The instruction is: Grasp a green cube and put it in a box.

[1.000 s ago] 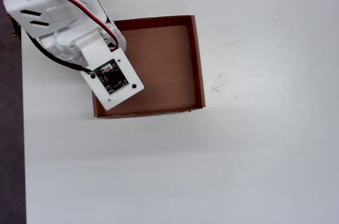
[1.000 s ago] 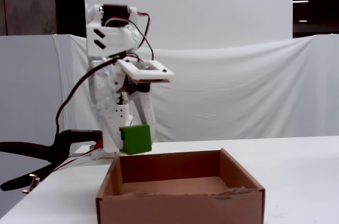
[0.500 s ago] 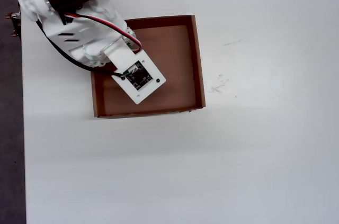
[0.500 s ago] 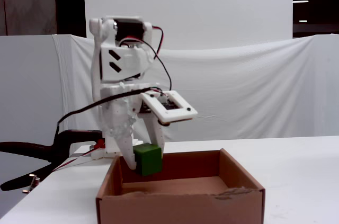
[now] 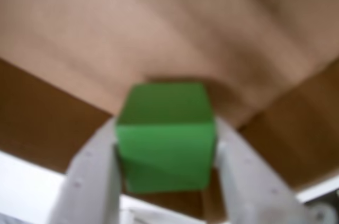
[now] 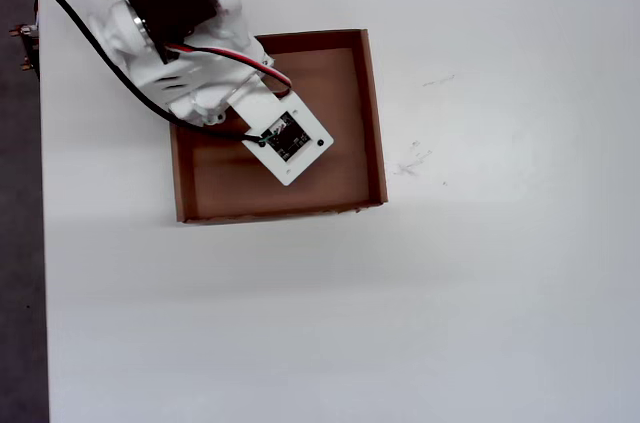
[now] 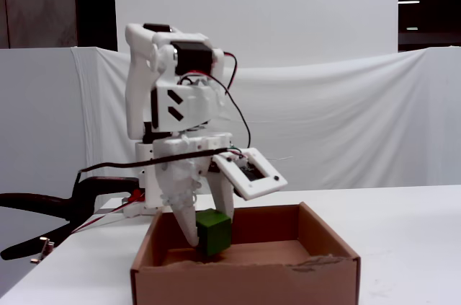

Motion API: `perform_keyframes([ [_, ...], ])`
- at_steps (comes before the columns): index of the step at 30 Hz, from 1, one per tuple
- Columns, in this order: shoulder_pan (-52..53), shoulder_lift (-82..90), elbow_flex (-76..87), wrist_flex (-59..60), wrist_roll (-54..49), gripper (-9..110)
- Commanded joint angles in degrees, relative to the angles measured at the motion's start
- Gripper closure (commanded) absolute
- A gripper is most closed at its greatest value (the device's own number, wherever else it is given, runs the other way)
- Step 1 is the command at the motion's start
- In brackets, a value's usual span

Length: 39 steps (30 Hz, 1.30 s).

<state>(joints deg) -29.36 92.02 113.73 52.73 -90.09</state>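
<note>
White tabletop, plain white drape behind in the fixed view; bench otherwise bare apart from faint scuff marks to the right of the box in the overhead view. Nearest the fixed camera: front wall of the box, torn along its top edge. Just behind it, green cube now down between the walls, lower part visible above that front wall, but cannot tell whether touching the floor. One second back: cube above the left rim; half a second back: at rim height over the interior. Arm pitched forward and down since then. Meaning, as a judgement: carry finished, lowering nearly done, release the one step left. Gripper clamped on the cube, one pale finger against each side face. Wrist view shows that grip, plus blurred cardboard floor beyond the cube and a darker wall on either side. Overhead view shows no cube at all, hidden under the arm and its camera plate; gives instead the placement in plan, plate over the upper middle of the box. Fixed view alone gives height. Farthest back: arm's upper joints and looping red and black wires.
</note>
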Motion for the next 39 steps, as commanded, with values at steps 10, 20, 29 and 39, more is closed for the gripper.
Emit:
perform_keyframes([
  [10, -1.05, -0.7, 0.18, -3.08, -0.97, 85],
  [20, -0.53, 0.35, 5.1, -7.12, -0.97, 85],
  [29, 0.79, 3.6, 4.04, -4.39, -0.97, 78],
  [39, 8.61, 19.6, -2.81, 5.01, 1.05, 78],
])
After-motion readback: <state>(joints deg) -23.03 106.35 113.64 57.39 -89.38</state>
